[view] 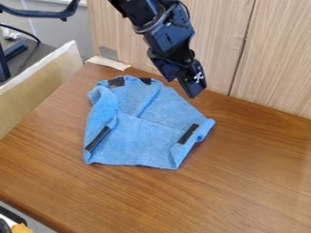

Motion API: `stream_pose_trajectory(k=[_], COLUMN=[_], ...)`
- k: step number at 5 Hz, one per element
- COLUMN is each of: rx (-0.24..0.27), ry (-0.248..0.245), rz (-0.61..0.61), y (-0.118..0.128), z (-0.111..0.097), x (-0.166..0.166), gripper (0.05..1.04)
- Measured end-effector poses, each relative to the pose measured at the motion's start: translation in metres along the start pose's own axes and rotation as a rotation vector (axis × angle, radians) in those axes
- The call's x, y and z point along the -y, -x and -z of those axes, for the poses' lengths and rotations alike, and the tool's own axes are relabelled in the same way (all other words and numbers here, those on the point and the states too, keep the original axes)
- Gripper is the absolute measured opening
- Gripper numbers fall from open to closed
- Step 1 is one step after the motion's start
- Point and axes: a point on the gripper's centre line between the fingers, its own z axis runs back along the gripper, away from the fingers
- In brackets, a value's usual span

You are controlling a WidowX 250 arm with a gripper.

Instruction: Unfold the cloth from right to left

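The blue cloth [161,141], partly folded, lies near the desk's [249,182] back edge; the end effector [193,88] hangs near it, wide or narrow I cannot tell.

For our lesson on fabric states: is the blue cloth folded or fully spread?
Partly folded: the blue cloth lies mostly opened out, but its left edge is turned inward and creases cross its middle.

This looks like a robotics lab: 1 black robot arm [172,37] hangs over a brown wooden worktop [255,182], with 2 pale wood-grain panels [213,41] behind and a black cable [25,32] at upper left.
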Motion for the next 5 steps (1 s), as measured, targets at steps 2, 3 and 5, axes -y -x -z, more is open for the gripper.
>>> stream_pose_trajectory(k=[2,3,5], rx=[-0.05,-0.029,0.006], ry=[-0.01,-0.049,-0.209], rz=[-0.045,-0.113,-0.226], y=[0.014,0.03,0.087], z=[0.01,0.005,-0.007], x=[-0.003,-0.002,-0.012], gripper=[0.999,0.999,0.999])
